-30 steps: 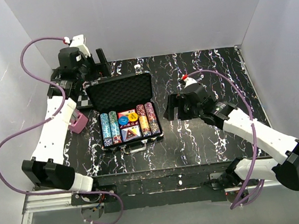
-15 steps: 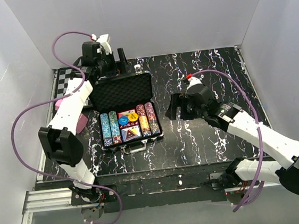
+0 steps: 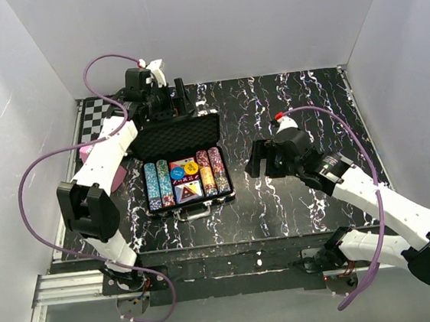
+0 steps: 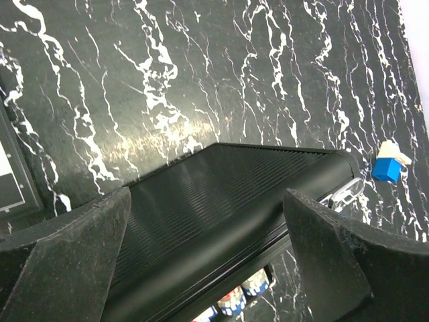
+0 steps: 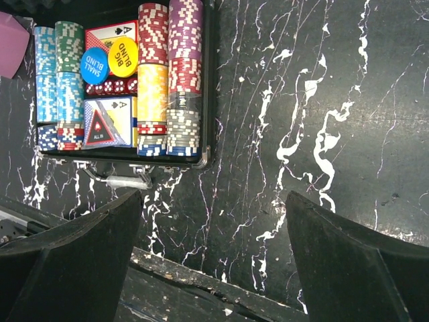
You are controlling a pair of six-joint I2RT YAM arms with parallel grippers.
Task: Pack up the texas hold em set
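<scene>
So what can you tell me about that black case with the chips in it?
The case is a black briefcase lying open on the marbled table, left of centre. Its lid stands up, foam-lined inside, ribbed outside. The base holds rows of multicoloured chips, cards, red dice and two round buttons. A silver handle faces the near edge. The open left gripper straddles the lid's top edge; contact is unclear.

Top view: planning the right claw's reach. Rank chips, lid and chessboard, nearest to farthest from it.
From the right claw:
1. Chips, in the case on its left.
2. Lid, standing open behind the chips.
3. Chessboard, far left corner.
</scene>
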